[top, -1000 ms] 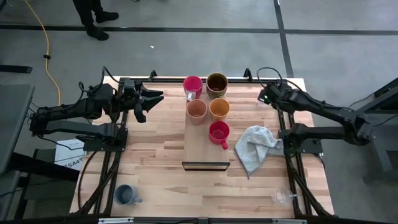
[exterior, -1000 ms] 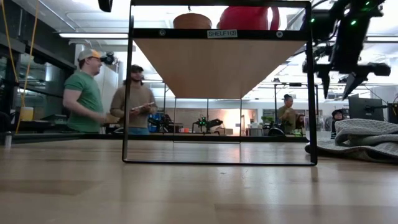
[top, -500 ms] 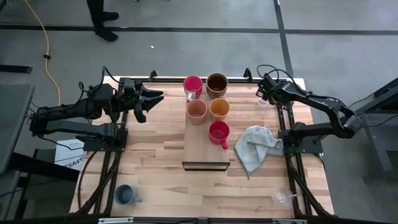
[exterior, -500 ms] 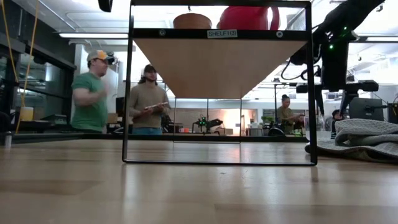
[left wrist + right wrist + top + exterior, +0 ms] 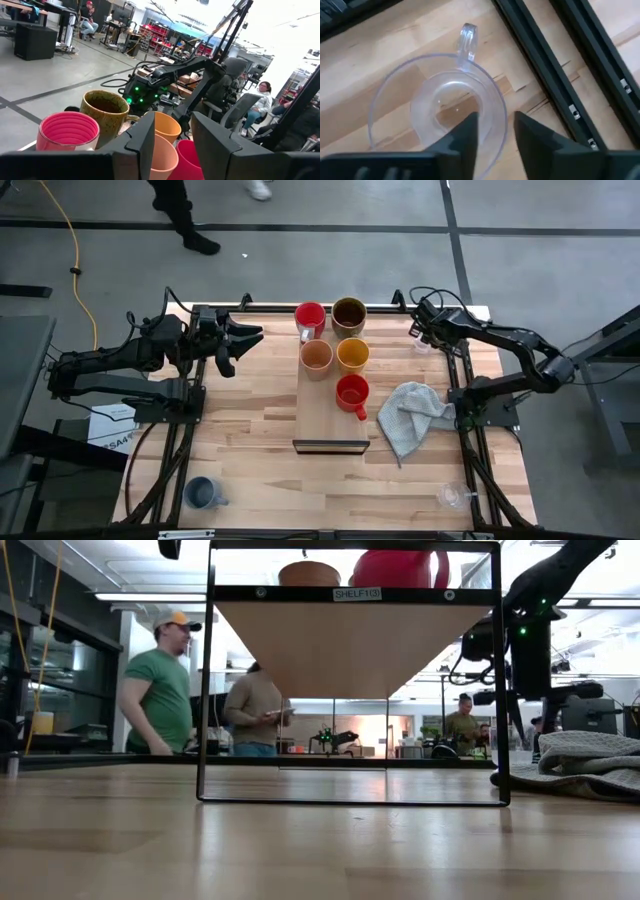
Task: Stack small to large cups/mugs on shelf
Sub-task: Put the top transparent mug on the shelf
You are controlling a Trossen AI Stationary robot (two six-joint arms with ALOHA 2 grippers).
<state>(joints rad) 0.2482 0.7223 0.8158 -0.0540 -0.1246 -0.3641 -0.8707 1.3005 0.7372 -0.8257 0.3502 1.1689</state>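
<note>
Five mugs stand on their bases on the shelf (image 5: 330, 425): a red one (image 5: 310, 316), an olive-brown one (image 5: 349, 312), two orange (image 5: 316, 357) (image 5: 352, 355), and a red one (image 5: 352, 392). A blue cup (image 5: 202, 494) stands near left, and a clear glass cup (image 5: 451, 497) near right. Another glass cup (image 5: 437, 107) stands at the far right. My right gripper (image 5: 495, 135) is open above it, pointing down, one finger over its inside and one outside its rim. My left gripper (image 5: 243, 340) is open and empty at the far left.
A pale grey cloth (image 5: 412, 418) lies crumpled on the table right of the shelf. Dark frame rails (image 5: 555, 65) run along the table's edge beside the far glass cup. People stand in the room beyond the table (image 5: 160, 685).
My right gripper has gone down toward the far right glass cup and turned from slanting to pointing straight down, and its elbow has swung toward the far edge. The mugs and cups have kept still.
</note>
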